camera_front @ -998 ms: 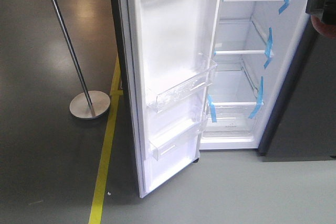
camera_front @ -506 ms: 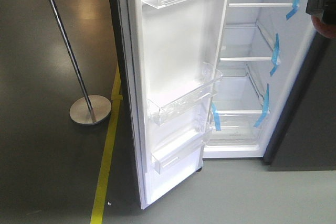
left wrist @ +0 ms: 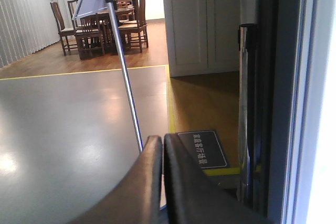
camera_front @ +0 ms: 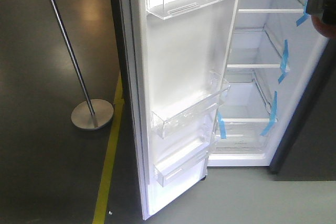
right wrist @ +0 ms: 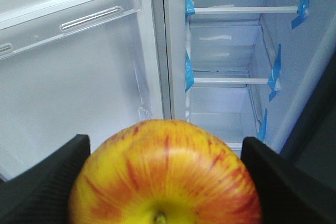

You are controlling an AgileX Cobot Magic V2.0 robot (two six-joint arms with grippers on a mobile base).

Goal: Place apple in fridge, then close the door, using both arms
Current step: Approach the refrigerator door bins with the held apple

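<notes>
Apple [right wrist: 165,163] held before open fridge [right wrist: 226,32], clamped in right tool [right wrist: 165,184].
Left tool [left wrist: 162,153] pressed closed, empty; shelf placement judged next.

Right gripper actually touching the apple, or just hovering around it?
Touching. Right wrist view: the right gripper has the apple between its black jaws, both pressed against its sides with no gap showing.

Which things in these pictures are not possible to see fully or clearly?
- apple: underside cut off by the right wrist view's bottom edge.
- right gripper: mostly beyond the front view's right edge.
- floor sign: lettering too small, left wrist view.
- fridge: top cut off, front view.
</notes>
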